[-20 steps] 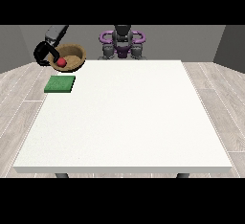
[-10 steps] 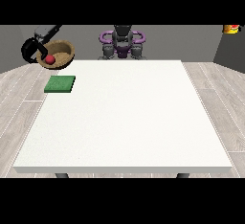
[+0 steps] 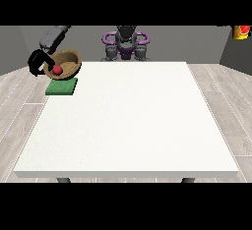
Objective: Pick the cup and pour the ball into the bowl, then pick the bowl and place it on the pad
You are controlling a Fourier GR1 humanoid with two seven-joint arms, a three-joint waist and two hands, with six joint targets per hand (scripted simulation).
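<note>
Wooden and brown, the bowl (image 3: 63,63) is hanging tilted in the upper left of the frame, above the green pad (image 3: 62,86) at the white table's (image 3: 128,121) far left corner. I am seeing the hand at the view's left (image 3: 37,63) curling around its rim, with the red ball (image 3: 57,70) sitting inside. I am judging the bowl rigid and light, best held by the rim; the ball may roll out.
</note>
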